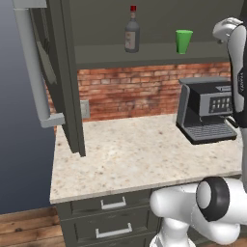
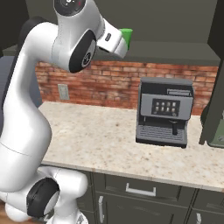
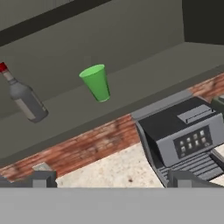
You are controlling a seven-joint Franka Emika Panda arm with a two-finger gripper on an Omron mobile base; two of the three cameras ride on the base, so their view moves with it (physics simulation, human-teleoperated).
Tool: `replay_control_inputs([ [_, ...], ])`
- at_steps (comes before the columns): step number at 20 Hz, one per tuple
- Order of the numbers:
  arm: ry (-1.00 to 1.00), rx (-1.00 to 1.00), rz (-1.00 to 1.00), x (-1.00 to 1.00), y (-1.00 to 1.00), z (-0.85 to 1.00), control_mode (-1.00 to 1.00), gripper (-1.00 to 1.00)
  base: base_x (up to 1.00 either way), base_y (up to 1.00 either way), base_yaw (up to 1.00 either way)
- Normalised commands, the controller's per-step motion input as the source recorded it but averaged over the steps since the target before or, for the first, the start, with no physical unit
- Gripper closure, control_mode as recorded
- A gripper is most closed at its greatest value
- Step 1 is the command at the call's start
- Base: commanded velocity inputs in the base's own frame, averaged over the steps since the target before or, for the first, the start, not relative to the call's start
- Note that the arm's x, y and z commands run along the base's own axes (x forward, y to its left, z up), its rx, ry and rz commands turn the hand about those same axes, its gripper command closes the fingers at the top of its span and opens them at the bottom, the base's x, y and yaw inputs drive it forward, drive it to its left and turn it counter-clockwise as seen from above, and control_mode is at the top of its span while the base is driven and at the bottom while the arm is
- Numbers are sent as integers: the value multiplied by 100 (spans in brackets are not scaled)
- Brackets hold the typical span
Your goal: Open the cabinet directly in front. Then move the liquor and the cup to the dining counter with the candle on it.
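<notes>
Cabinet doors stood open — step one done. Liquor at far left, cup at 11 o'clock, both unmoved on shelf — gripper jaws apart, empty.

The cabinet stands open, its left door swung out toward the camera with a long silver bar handle along its edge. On the cabinet shelf the liquor stands upright toward the left and the cup stands upright to its right, well apart. Below, a coffee machine sits at the desk's back right, against the brick wall. Drawers run under the desk's front edge. The white arm rises along the right edge.
</notes>
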Motion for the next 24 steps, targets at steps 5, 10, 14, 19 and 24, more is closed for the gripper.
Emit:
replay_control_inputs([
  [5,-9,0,0,3,0,-1,-100,-100,0,0,0],
  [10,3,0,0,21,0,1,-100,-100,0,0,0],
  [14,6,1,0,31,0,27,-100,-100,0,0,0],
  [19,3,1,0,33,0,19,-100,-100,0,0,0],
  [24,0,0,0,47,0,1,-100,-100,0,0,0],
])
